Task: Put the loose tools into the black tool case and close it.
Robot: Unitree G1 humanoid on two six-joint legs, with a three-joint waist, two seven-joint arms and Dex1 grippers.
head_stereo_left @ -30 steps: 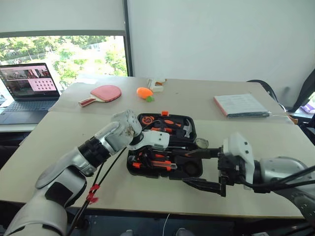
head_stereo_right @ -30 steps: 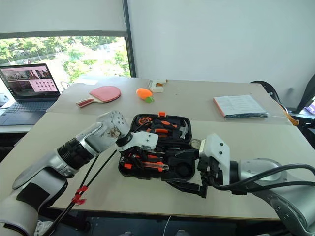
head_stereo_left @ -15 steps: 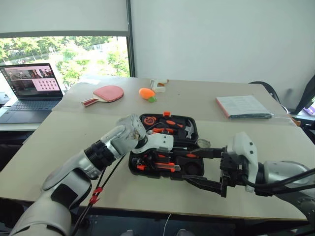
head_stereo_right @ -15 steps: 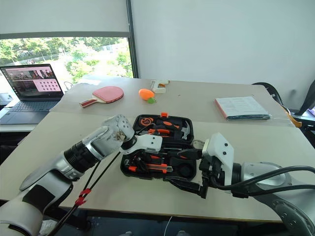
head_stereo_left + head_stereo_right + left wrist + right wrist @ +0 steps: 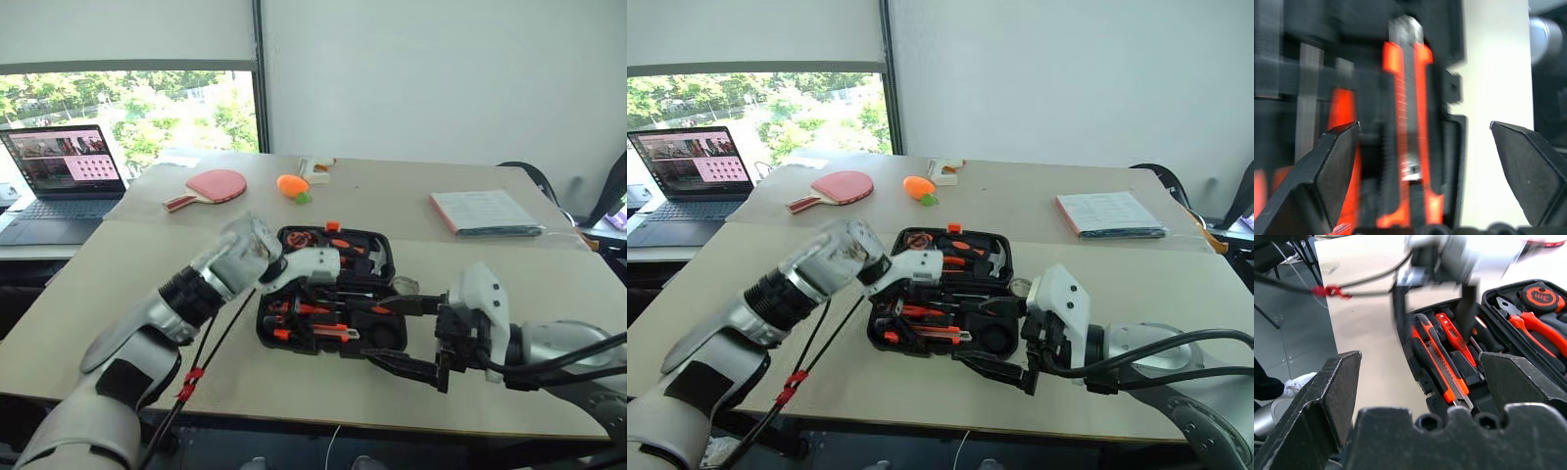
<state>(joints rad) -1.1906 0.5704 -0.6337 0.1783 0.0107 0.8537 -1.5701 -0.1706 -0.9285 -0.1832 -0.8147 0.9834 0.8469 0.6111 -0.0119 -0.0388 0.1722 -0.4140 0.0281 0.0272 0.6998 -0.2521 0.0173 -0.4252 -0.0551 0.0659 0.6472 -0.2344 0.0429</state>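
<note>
Two pale tabletops (image 5: 118, 264) butt together, the far one with a laptop (image 5: 61, 181) beyond its left edge, a red paddle (image 5: 208, 187) and an orange carrot toy (image 5: 290, 185) toward its middle, and a paper booklet (image 5: 484, 211) near its right edge. The black tool case (image 5: 331, 290) lies open on the near tabletop, about centre and closer to the back edge — lid half toward the seam, tray half toward the robot. Pliers with orange grips (image 5: 1530, 323) and a round tape measure marked 3m (image 5: 1541, 295) sit in the lid half. The orange-and-black utility knife (image 5: 1409, 122) lies in a recess along the tray's front side, with orange-handled screwdrivers (image 5: 1453, 335) seated just beside it. Left hand (image 5: 1425, 147) hangs over the tray half above the knife, fingers spread wide, nothing between them. Right hand (image 5: 400, 336) sits level at the case's front right corner, fingers spread too and empty — upper finger over the tray's edge, lower finger (image 5: 404, 369) over bare tabletop in front of the case. A small round clear object (image 5: 408, 286) rests on the tabletop just off the case's right side.
</note>
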